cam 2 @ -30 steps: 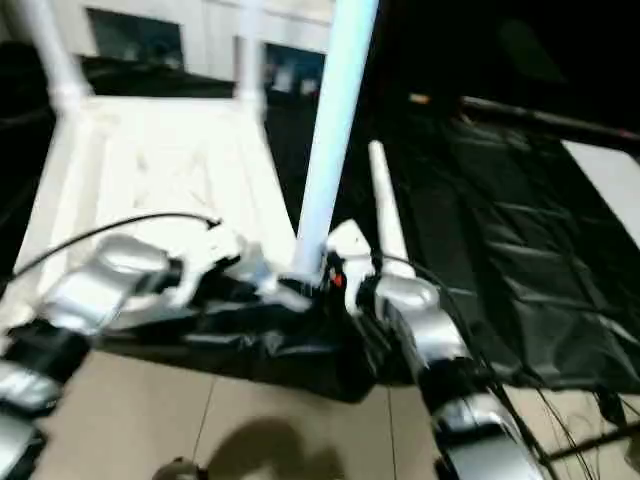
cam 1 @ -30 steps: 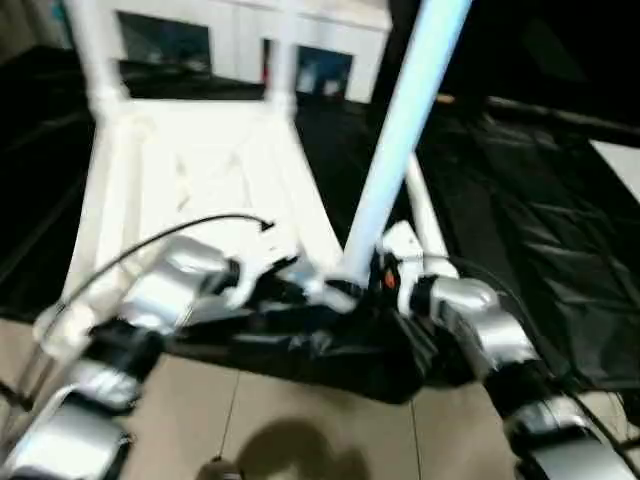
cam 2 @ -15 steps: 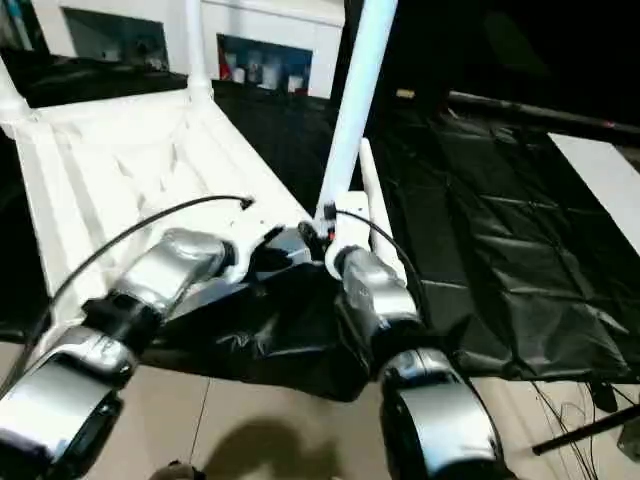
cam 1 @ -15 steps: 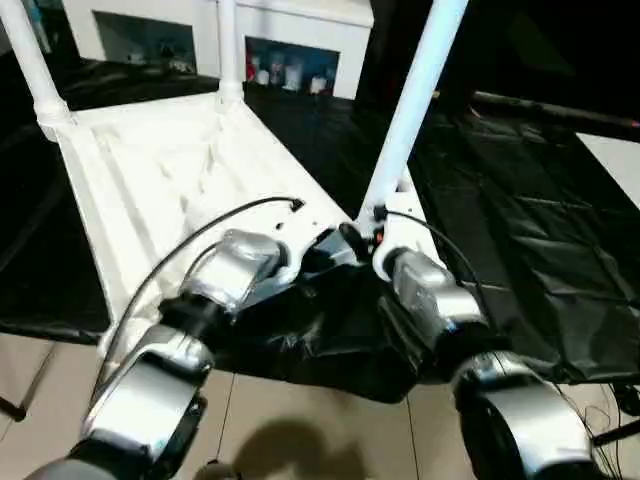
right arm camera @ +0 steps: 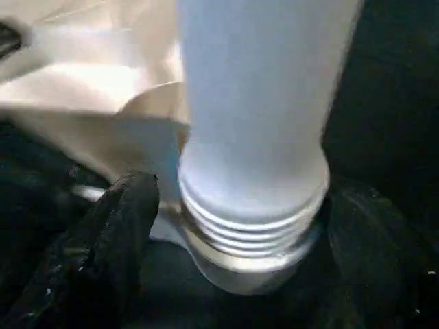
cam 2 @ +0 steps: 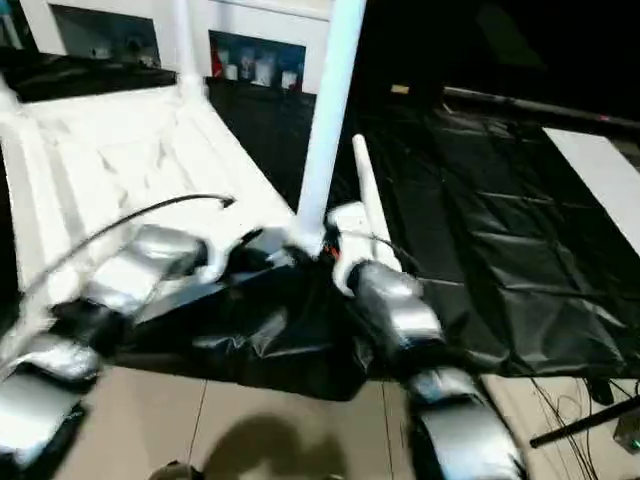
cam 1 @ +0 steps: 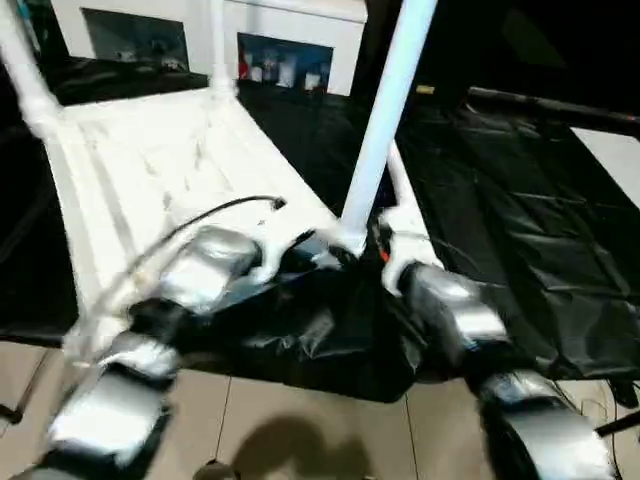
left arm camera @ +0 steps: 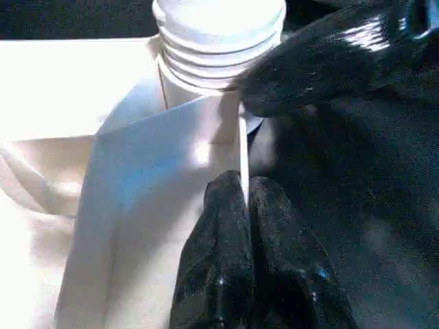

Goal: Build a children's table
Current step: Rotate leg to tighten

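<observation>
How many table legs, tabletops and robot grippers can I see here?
Tube legs: 4 (three upright, one lying)
Tabletop: 1
Grippers: 2, left gripper and right gripper
Total: 7

Your head pair looks forward and down over both forearms at the desk (cam 1: 520, 230); both eyes share the upturned children's table (cam 1: 150, 170) and its near leg (cam 1: 385, 110). Your left wrist camera sits very close along the left gripper (left arm camera: 245, 199), facing that leg's threaded base. Your right wrist camera faces the same base from the other side, just as close.
</observation>
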